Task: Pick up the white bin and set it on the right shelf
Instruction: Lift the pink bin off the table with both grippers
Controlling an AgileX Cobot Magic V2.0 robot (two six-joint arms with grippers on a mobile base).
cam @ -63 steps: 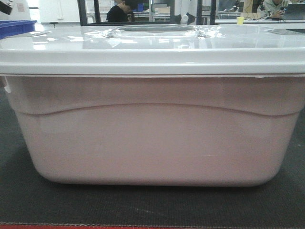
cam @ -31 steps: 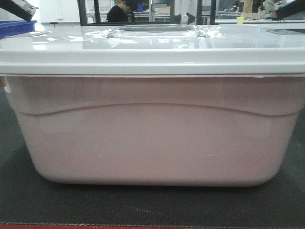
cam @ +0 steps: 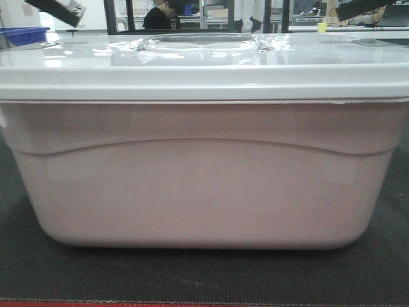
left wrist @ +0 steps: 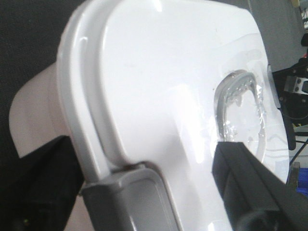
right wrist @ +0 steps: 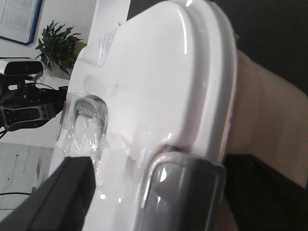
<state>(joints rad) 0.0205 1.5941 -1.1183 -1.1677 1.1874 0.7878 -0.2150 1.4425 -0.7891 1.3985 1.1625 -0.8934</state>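
White bin (cam: 204, 192): upright on the dark-matted bench (cam: 192, 281), near its red front edge, filling most of the front view.
Lid (cam: 204, 70): glossy white, seated on the bin, with the recessed handle (cam: 204, 41) at its middle.
Left hand (left wrist: 175, 163): fingers spread apart above the bin's right end, one over the lid's rim and the other nearer the handle, gripping nothing.
Right hand (right wrist: 130, 161): fingers likewise apart above the bin's left end, one over the rim, holding nothing.
Blue bin (cam: 25, 33): in the background at far left, beyond the lid.
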